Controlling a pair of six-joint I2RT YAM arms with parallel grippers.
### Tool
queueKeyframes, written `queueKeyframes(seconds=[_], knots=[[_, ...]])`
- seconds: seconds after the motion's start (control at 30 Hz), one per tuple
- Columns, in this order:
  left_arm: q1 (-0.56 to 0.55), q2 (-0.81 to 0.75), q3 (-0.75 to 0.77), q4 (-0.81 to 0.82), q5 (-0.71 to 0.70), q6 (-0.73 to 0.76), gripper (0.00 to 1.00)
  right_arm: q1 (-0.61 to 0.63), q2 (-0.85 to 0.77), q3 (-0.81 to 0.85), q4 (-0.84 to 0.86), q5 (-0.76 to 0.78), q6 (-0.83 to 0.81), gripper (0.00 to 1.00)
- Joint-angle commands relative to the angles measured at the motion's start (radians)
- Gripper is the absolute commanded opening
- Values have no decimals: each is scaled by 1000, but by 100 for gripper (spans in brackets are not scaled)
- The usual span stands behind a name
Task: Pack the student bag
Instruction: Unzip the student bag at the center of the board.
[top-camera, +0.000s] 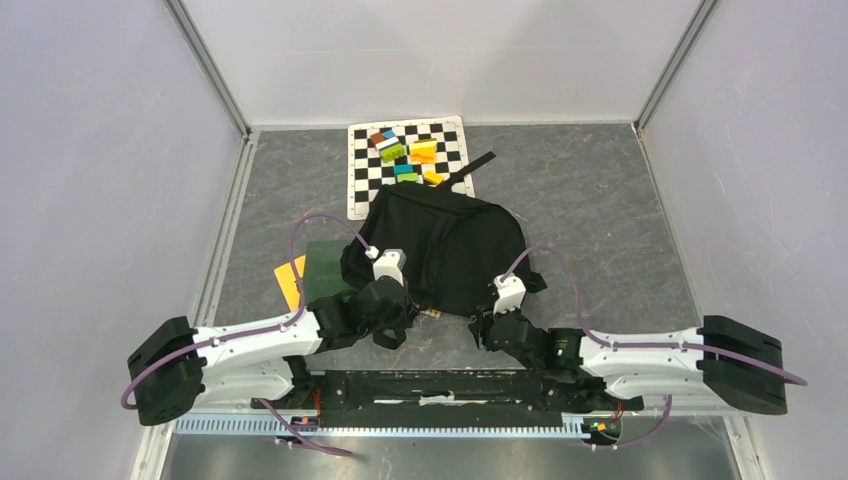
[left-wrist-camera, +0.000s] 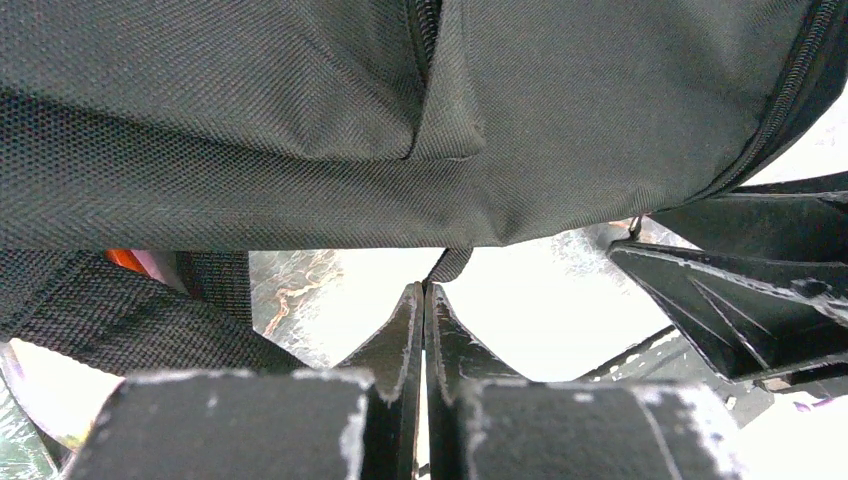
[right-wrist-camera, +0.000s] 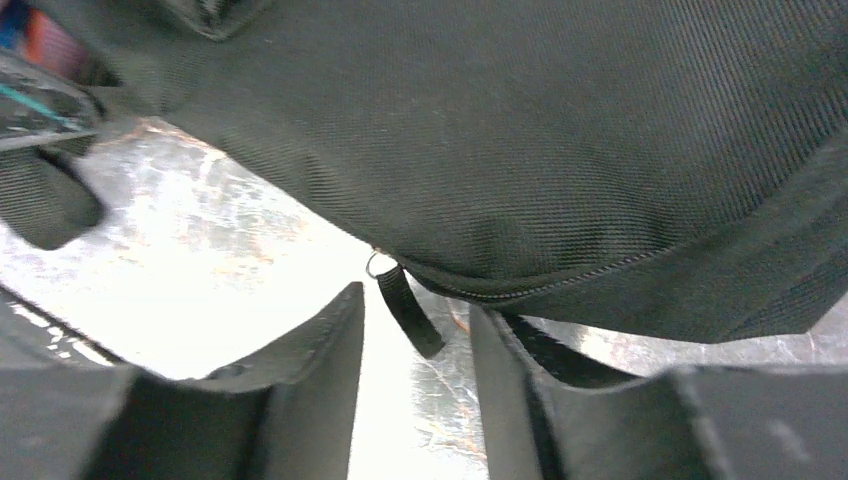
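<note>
The black student bag (top-camera: 445, 245) lies in the middle of the table, bulging, with a strap reaching toward the mat. My left gripper (top-camera: 402, 318) is at the bag's near left edge. In the left wrist view its jaws (left-wrist-camera: 424, 292) are shut, with a black zip pull tab (left-wrist-camera: 450, 264) pinched at their tips under the bag (left-wrist-camera: 300, 120). My right gripper (top-camera: 487, 325) is at the bag's near right edge. In the right wrist view it (right-wrist-camera: 415, 305) is open, and a second zip pull tab (right-wrist-camera: 410, 312) hangs between its fingers, untouched, below the bag (right-wrist-camera: 560, 130).
A green notebook (top-camera: 325, 265) and an orange one (top-camera: 289, 281) lie left of the bag, partly under the left arm. A black-and-white checkered mat (top-camera: 365, 185) with several small coloured blocks (top-camera: 410, 155) lies behind the bag. Walls close in three sides.
</note>
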Motion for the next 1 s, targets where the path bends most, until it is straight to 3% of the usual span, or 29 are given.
queueKeyframes(seconds=[0.0,0.2,0.43,0.5,0.57,0.63,0.77,0.97], knots=[[6,-35,-10,34,-12,45,2,-4,-80,-16,104,1,-111,52],[6,-36,-13,42,-11,42,2,-27,-70,-14,110,-18,-138,56],[6,-33,-5,42,-8,46,2,-34,52,43,109,-15,-137,41],[6,-34,-7,41,-10,44,2,-33,86,76,100,-5,-127,28],[6,-36,-6,36,-14,43,2,-33,98,92,78,26,-85,8],[7,-39,-3,19,-27,37,2,-34,90,89,61,55,-49,0],[7,-46,-2,-27,-64,14,2,-34,51,78,-5,98,-24,0],[10,-61,-7,-69,-107,-17,2,-34,-5,81,-250,200,28,0]])
